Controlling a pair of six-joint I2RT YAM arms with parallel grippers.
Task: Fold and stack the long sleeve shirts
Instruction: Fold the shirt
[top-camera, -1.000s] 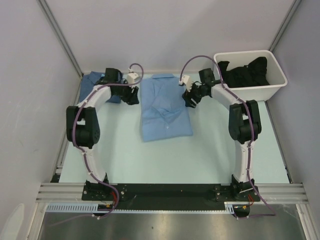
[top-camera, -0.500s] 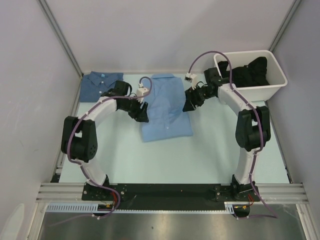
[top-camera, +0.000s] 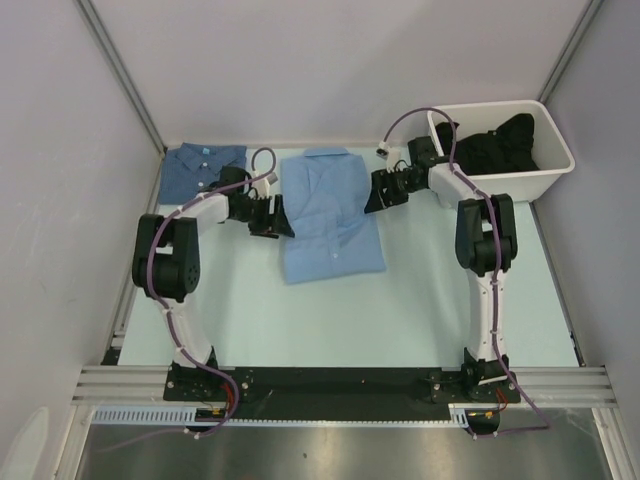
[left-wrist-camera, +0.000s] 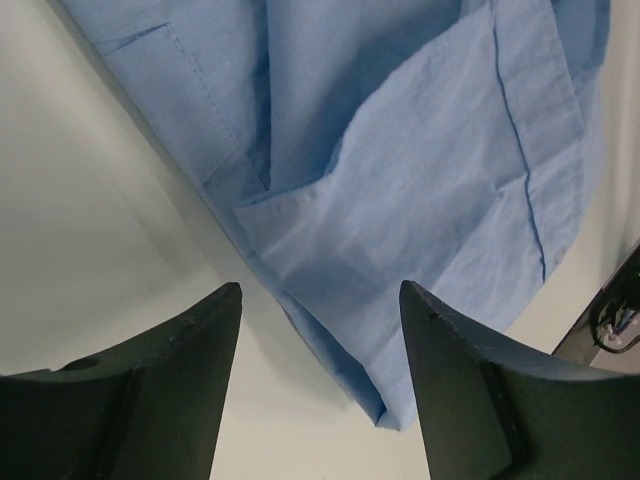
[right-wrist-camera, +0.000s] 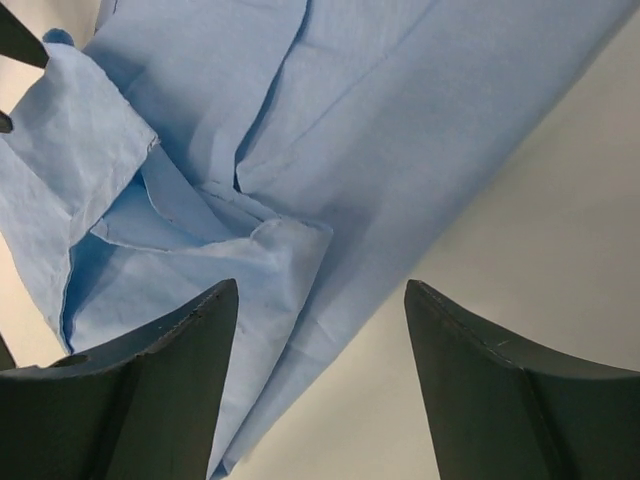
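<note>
Pale green table (top-camera: 420, 300), walled in by plain grey panels, carries everything in sight. At its far middle the left pincer (top-camera: 272, 216) sits at the left edge of a light sky-blue collared cloth shirt (top-camera: 330, 215), its two dark fingers (left-wrist-camera: 150, 395) spread wide with nothing clamped between them. From the left wrist, the shirt's hem and layered folds lie in the gap below those fingers, with bare table on the near side.

The right pincer (top-camera: 378, 194) faces it from the opposite edge of the same shirt, likewise wide open and holding nothing. Its wrist camera shows a rumpled flap of blue cloth under the open jaws and table beyond the straight side seam. Whether either pincer touches the fabric cannot be told.

That shirt lies as a folded rectangle, collar toward the back wall, between the two pincers. A darker denim-blue button-up shirt (top-camera: 200, 165) with a turquoise neck label lies folded in the far-left corner, behind the left arm. At the far right stands a white rectangular plastic bin (top-camera: 552, 130) holding black clothing (top-camera: 495, 145), just behind the right arm.
</note>
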